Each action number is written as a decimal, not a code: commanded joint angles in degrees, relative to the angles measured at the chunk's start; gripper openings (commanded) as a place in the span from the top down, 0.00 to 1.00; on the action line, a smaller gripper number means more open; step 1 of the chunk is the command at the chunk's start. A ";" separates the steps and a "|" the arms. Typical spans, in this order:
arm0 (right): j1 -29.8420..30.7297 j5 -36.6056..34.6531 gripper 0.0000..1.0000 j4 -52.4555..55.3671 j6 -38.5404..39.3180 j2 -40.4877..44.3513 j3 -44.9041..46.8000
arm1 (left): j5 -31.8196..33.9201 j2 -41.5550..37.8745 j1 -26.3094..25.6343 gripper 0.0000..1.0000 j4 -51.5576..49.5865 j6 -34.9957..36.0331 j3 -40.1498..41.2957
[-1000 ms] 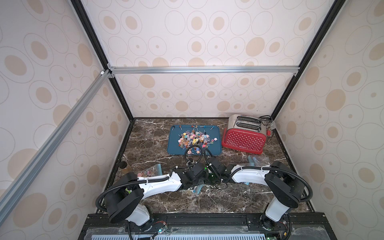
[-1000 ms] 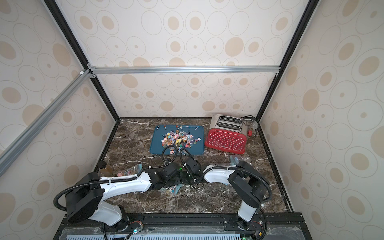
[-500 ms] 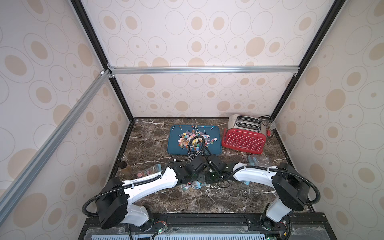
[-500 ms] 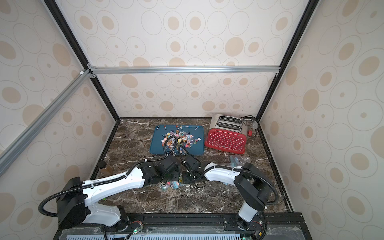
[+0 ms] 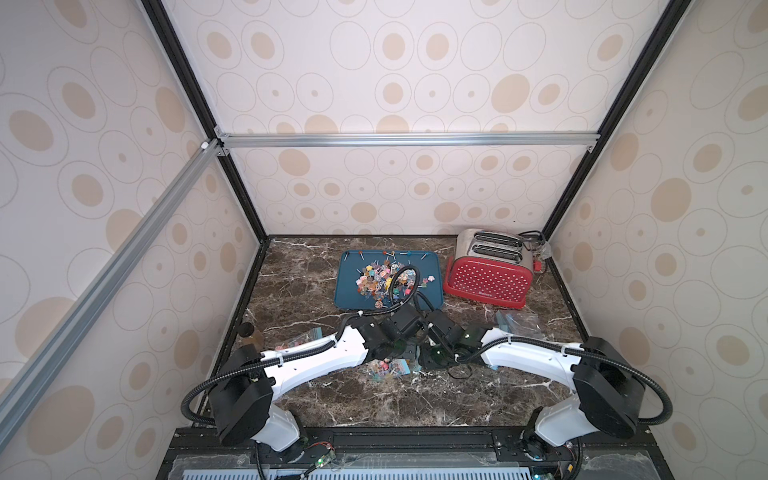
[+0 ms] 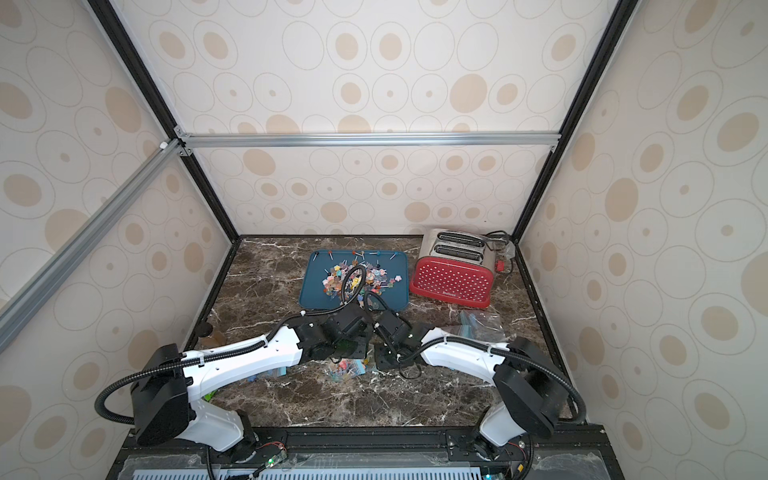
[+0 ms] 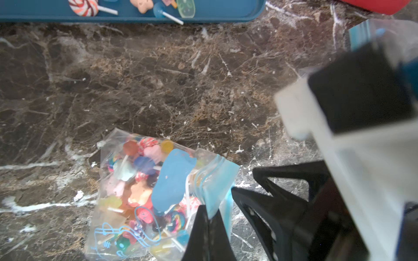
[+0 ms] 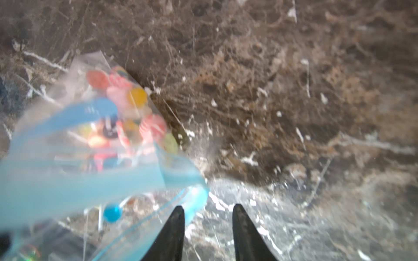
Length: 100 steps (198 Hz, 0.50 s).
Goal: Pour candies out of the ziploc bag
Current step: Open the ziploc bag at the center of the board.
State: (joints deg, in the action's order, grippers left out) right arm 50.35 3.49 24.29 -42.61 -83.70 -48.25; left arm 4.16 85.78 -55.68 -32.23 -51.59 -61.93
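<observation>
The ziploc bag (image 7: 135, 192) is clear with blue print and a blue zip strip. It holds many coloured candies (image 7: 140, 162) on white sticks. My left gripper (image 7: 209, 210) is shut on the bag's blue zip edge. My right gripper (image 8: 208, 210) stands open beside that edge, and the blue strip touches the outside of one finger (image 8: 174, 230). In both top views the bag (image 5: 388, 368) (image 6: 347, 368) sits low on the marble under the two wrists. More candies (image 5: 384, 282) lie heaped on the blue tray (image 5: 349, 299) behind.
A red toaster (image 5: 486, 270) with its cord stands at the back right beside the tray. Another filled bag (image 5: 299, 338) lies partly under my left forearm. A crumpled clear bag (image 5: 517, 322) lies to the right. Frame posts and walls close in the table.
My right gripper has opened and let go of the bag's edge. My left arm has lifted a little, still shut on the bag.
</observation>
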 commanded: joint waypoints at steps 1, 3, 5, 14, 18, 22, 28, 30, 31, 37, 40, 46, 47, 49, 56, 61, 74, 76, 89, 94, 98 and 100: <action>0.28 1.25 0.58 -2.47 -3.78 5.96 3.12 | -0.47 1.58 0.40 0.90 -1.57 1.57 -1.95; 0.28 1.26 0.58 -2.53 -3.97 6.30 3.37 | -0.47 1.50 0.40 0.89 -1.53 1.58 -1.96; 0.28 1.26 0.58 -2.68 -4.12 6.76 3.63 | -0.47 1.45 0.40 0.88 -1.48 1.58 -2.03; 0.25 1.38 0.56 -3.44 -4.97 8.34 4.78 | -0.41 1.42 0.40 0.84 -1.53 1.72 -2.22; 0.25 1.52 0.56 -4.02 -5.17 8.96 5.25 | -0.31 1.28 0.42 0.84 -1.54 1.76 -2.30; 0.13 1.84 0.55 -4.71 -5.46 9.50 5.70 | -0.18 1.19 0.46 0.83 -1.65 1.84 -2.32; 0.03 2.47 0.54 -5.76 -5.72 10.22 6.31 | -0.06 1.05 0.42 0.82 -1.76 1.98 -2.48; 0.00 2.64 0.54 -6.06 -5.77 10.40 6.43 | 0.01 1.01 0.45 0.82 -1.78 2.01 -2.49; -0.04 2.74 0.54 -6.30 -5.84 10.49 6.51 | 0.03 0.99 0.51 0.82 -1.78 2.02 -2.53; -0.07 3.30 0.53 -7.65 -5.84 11.07 6.98 | 0.05 0.97 0.57 0.81 -1.87 2.18 -2.65; -0.07 3.62 0.52 -8.29 -5.75 11.30 7.14 | 0.05 0.97 0.65 0.80 -1.94 2.24 -2.73; -0.07 4.08 0.51 -9.61 -5.58 11.57 7.46 | 0.14 0.97 0.75 0.79 -2.13 2.31 -2.84; -0.07 4.16 0.51 -9.79 -5.52 11.60 7.51 | 0.19 0.97 0.75 0.79 -2.18 2.34 -2.84; -0.07 4.23 0.50 -10.05 -5.48 11.62 7.54 | 0.22 0.97 0.75 0.79 -2.28 2.37 -2.91; -0.07 4.31 0.49 -10.70 -5.38 11.37 7.73 | 0.36 0.96 0.84 0.78 -2.31 2.37 -2.93; -0.15 4.41 0.48 -10.90 -5.17 11.07 7.68 | 0.58 0.97 0.83 0.78 -2.32 2.37 -2.85; -0.24 4.96 0.46 -11.01 -4.77 9.58 7.15 | 0.84 0.63 1.01 0.77 -2.25 2.21 -2.68; -0.25 5.13 0.46 -11.15 -4.70 9.32 7.08 | 0.91 0.56 1.01 0.77 -2.23 2.20 -2.67; -0.18 6.06 0.46 -11.19 -4.78 7.33 6.59 | 1.24 0.04 1.26 0.75 -2.30 2.15 -2.48; -0.23 6.38 0.46 -11.39 -4.98 6.66 6.50 | 1.36 -0.19 1.35 0.74 -2.46 2.11 -2.36; -0.24 6.52 0.46 -11.48 -5.19 6.19 6.51 | 1.50 -0.40 1.45 0.74 -2.61 2.11 -2.32; -0.18 6.60 0.46 -11.51 -5.29 5.97 6.50 | 1.54 -0.54 1.45 0.74 -2.70 2.11 -2.32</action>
State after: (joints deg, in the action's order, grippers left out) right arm 50.24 8.34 14.09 -47.00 -74.78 -41.43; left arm 3.90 87.00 -55.13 -32.51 -50.24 -62.41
